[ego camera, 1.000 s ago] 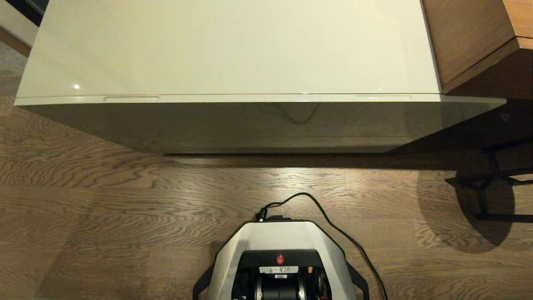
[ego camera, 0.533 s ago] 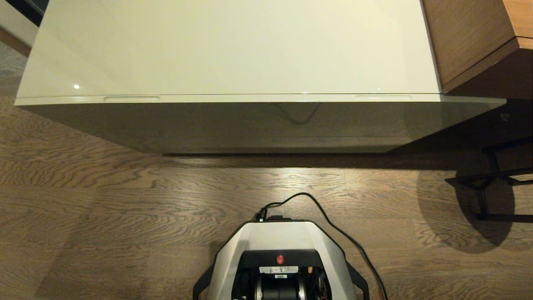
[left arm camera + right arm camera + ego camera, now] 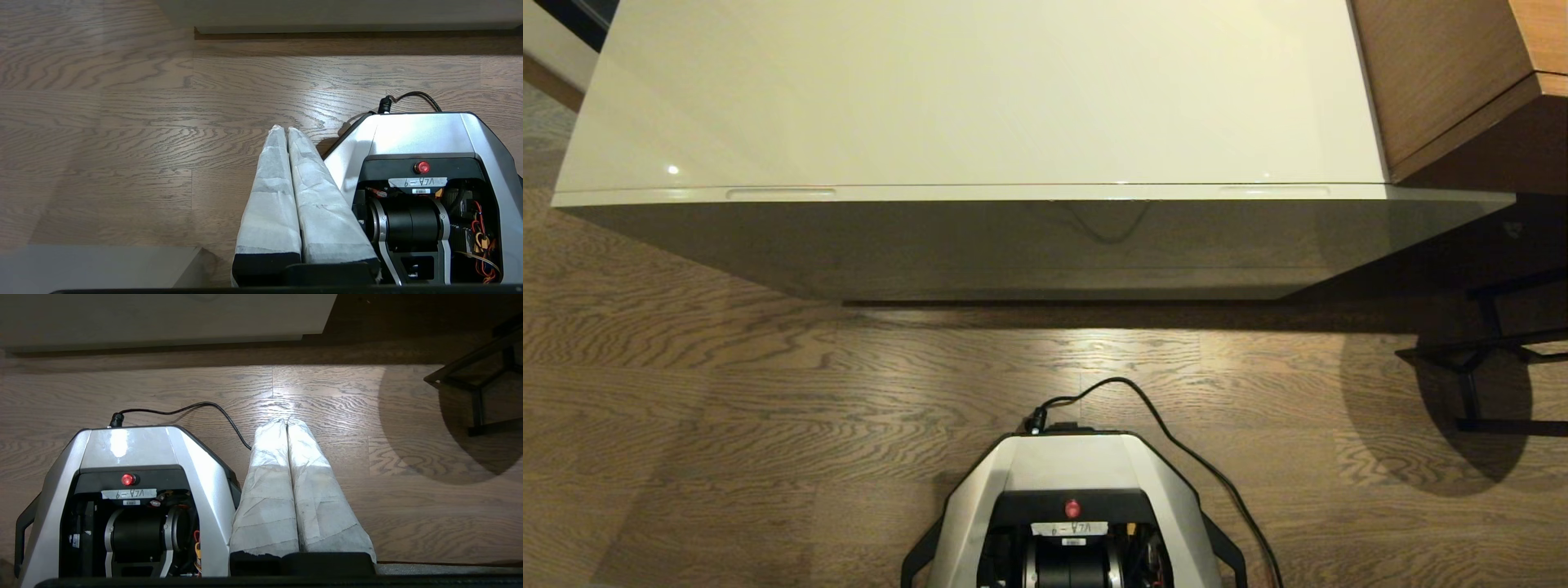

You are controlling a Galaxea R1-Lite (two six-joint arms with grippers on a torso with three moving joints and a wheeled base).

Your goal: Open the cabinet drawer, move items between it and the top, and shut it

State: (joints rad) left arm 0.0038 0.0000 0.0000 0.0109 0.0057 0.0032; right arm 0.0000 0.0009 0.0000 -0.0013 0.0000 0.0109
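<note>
Wood-plank floor (image 3: 727, 384) fills most of the head view. Low wide cabinet stands ahead of the robot; its top (image 3: 980, 90) is glossy cream-white and bare but for its right end. Cabinet drawer (image 3: 1013, 241) runs the full width under the top and sits shut, front flush, with two slim oblong slots at the upper edge, one near the left end (image 3: 780, 193) and one near the right end (image 3: 1272, 191). No slippers or paper roll in any view. Brown wooden furniture piece (image 3: 1445, 73) stands on the cabinet's right end. Black metal frame (image 3: 1482, 359) stands on the floor at right, near a round shadow. Robot base (image 3: 1074, 506) is centred at the near edge, well apart from the cabinet, with a red button (image 3: 1072, 508) and a black cable (image 3: 1176, 441) trailing off to the right.

Both arms parked low beside the base, outside the head view. Left hand (image 3: 284, 130): white-wrapped fingers pressed together, tips over the floor just beside the base, holding nothing. Right hand (image 3: 287, 421): same, fingers pressed together, empty, pointing toward the cabinet foot, cable passing just beside it.
</note>
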